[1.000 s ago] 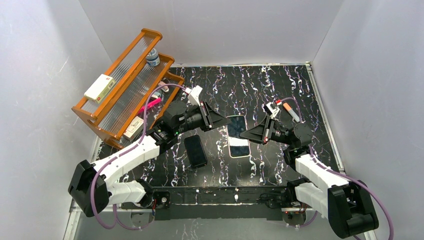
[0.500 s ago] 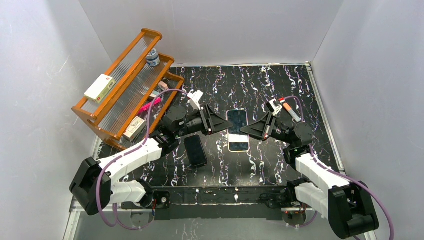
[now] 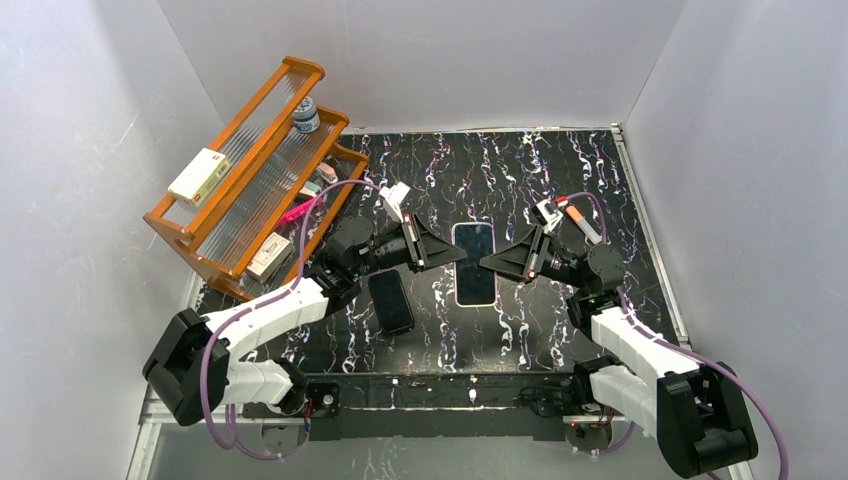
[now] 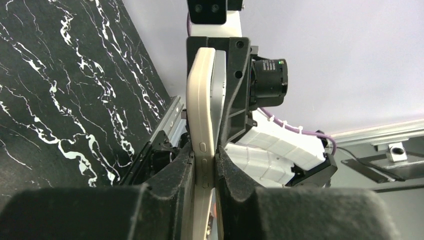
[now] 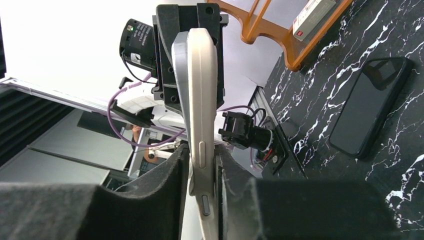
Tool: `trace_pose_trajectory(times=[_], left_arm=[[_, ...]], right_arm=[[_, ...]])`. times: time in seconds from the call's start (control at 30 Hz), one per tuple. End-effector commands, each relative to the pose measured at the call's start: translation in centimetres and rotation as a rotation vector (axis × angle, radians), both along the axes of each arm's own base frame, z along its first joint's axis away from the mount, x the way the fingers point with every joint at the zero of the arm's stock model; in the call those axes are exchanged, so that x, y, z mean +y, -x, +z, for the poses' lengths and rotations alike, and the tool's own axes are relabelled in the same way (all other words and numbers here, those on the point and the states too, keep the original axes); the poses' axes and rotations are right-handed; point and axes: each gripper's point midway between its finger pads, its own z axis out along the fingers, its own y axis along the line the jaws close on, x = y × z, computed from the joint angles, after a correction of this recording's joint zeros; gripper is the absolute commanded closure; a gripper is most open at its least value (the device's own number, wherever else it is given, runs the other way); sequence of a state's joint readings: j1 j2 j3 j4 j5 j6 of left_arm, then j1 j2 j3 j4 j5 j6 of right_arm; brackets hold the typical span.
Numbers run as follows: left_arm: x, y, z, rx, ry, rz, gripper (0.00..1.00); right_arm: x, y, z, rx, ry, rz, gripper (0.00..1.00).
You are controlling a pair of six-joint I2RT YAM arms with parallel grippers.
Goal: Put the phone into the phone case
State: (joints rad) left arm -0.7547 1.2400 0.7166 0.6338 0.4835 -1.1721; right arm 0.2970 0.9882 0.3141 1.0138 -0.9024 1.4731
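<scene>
Jaws clamp the phone case [image 4: 201, 110], its cream edge plainest from wrists.

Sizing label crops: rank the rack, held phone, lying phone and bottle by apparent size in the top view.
1. Rack
2. Held phone and lying phone: unranked, the held one seems nearer the camera
3. Bottle
</scene>
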Motion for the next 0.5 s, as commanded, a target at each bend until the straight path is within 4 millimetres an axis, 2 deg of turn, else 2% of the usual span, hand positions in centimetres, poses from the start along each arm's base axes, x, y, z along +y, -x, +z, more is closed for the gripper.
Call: trace_pose_trajectory(times=[0.0,0.1,0.2,0.33,0.47], left_arm=[[0.4,1.2,1.0,-0.131,0.015,-0.045,1.00],[0.7,2.2,1.3,-0.197,0.011,-0.088,1.00],[0.9,3.3,1.2,-0.231,0.009,-0.146,1.00],[1.0,4.2,0.7,-0.242,-0.003,-0.192,1.00],[1.2,4.5,-0.1,-0.250,-0.045,-0.212,1.00]], right_arm=[[0.1,0.5,2.3,-0.120,-0.010,0.029,0.59],[0.2,0.9,3.0,-0.151,-0.006,0.050,0.39],[0.3,1.1,3.7,-0.179,-0.002,0.076,0.29],[0.3,1.3,4.1,-0.196,-0.002,0.086,0.30],[0.2,1.4,4.4,-0.204,-0.004,0.088,0.41]])
